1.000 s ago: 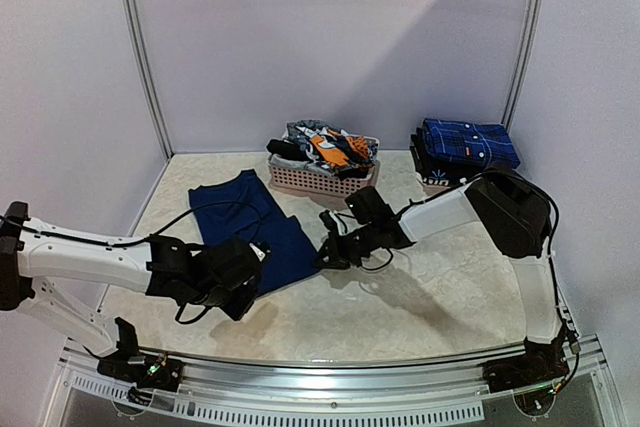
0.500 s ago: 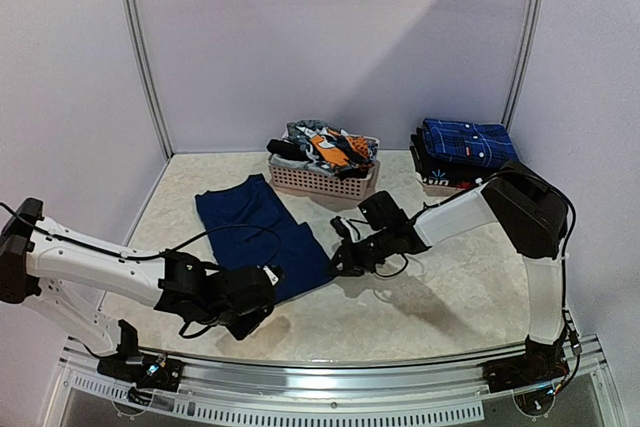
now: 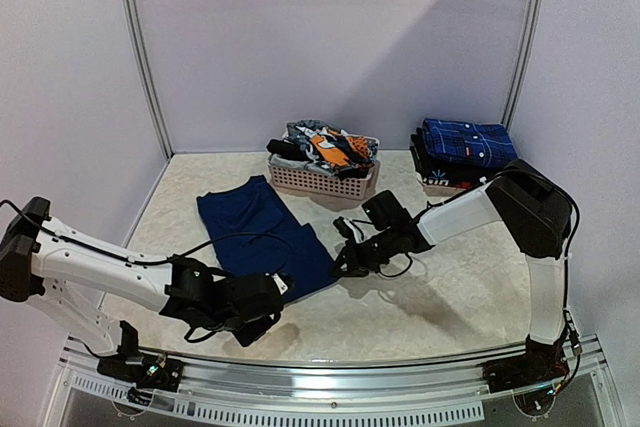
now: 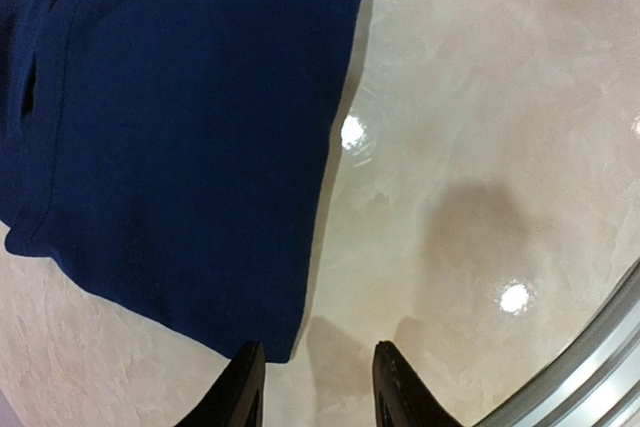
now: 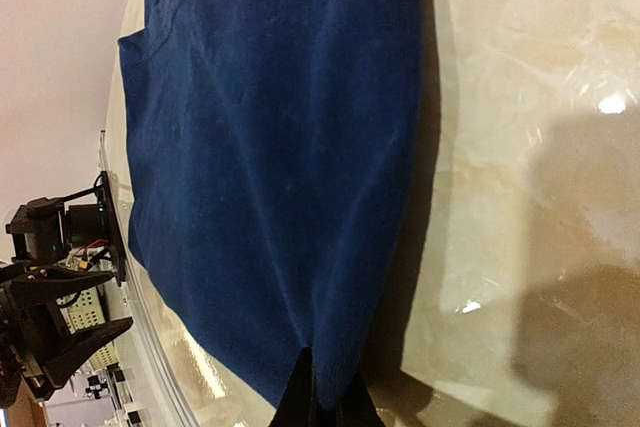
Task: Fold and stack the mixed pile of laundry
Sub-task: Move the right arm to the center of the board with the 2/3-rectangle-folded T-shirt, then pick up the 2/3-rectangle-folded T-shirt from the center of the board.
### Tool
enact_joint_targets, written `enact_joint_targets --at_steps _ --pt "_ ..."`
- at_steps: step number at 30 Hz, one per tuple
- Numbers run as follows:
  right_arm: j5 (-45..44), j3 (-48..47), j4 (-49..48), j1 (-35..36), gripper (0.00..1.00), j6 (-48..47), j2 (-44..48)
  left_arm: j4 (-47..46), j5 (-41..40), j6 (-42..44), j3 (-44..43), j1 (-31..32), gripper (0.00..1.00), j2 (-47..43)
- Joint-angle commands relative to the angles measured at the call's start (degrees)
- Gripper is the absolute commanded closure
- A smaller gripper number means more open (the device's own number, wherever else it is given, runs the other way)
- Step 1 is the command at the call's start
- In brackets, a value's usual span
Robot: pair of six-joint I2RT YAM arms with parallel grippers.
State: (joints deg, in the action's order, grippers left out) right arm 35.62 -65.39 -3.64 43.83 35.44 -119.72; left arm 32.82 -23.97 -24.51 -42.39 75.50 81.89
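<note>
Navy shirt lies flat on the table, its long axis running from the near corner by my arms' side away toward the far left. That near corner sits just beside my left fingers, a little beyond them. They are spread apart, low over the bare table and holding nothing. My left arm is the nearer one for that corner. Further in, my right fingers are pressed together at the shirt's right-hand edge and appear to pinch the hem. Beyond the shirt, the rest of the laundry pile waits in the basket. A folded stack stands at the far right.
</note>
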Motion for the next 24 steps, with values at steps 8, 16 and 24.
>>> enact_joint_targets --at_steps 8,16,24 --pt "-2.3 1.81 5.92 -0.43 1.0 -1.6 -0.63 0.31 -0.06 0.12 -4.79 1.22 0.67 6.05" --pt "-1.9 1.7 5.6 -0.55 1.0 -1.78 -0.86 9.4 -3.27 -6.5 -5.0 0.63 0.7 6.44" --pt "-1.43 0.84 5.65 -0.53 1.0 -1.6 -1.69 10.03 -2.55 -7.26 -5.25 -0.06 0.71 8.12"
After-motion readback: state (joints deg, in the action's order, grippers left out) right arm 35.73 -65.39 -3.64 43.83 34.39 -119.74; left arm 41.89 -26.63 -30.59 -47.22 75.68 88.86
